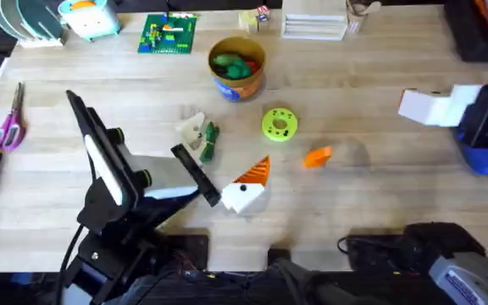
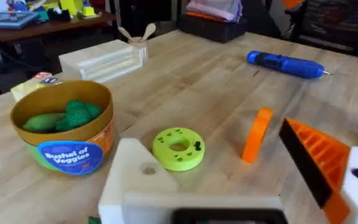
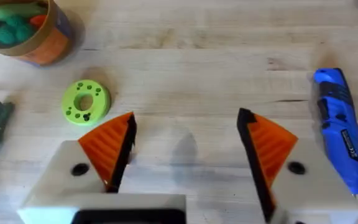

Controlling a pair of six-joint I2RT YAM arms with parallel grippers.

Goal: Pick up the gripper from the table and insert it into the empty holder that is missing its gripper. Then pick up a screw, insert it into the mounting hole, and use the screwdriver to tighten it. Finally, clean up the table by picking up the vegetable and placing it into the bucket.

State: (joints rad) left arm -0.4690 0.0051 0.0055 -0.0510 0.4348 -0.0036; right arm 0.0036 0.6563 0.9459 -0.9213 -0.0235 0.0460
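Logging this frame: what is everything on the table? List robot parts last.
tan paper bucket: one, blue band, far centre, green toys inside
round lime-green disc: one, centre
loose orange ribbed plastic finger: one, right of disc
slim green toy vegetable: one, left of disc
blue pen-shaped screwdriver: one, right edge
pink-handled scissors: one, left edge
left claw: open, one orange finger, one bare white holder
right claw: open, two orange fingers

Bright, even indoor light from above; soft, short shadows.

The pale wooden tabletop (image 1: pixel 354 195) shows no harsh glare; the near white-and-orange fingers (image 2: pixel 328 168) in the wrist views look soft-focused.
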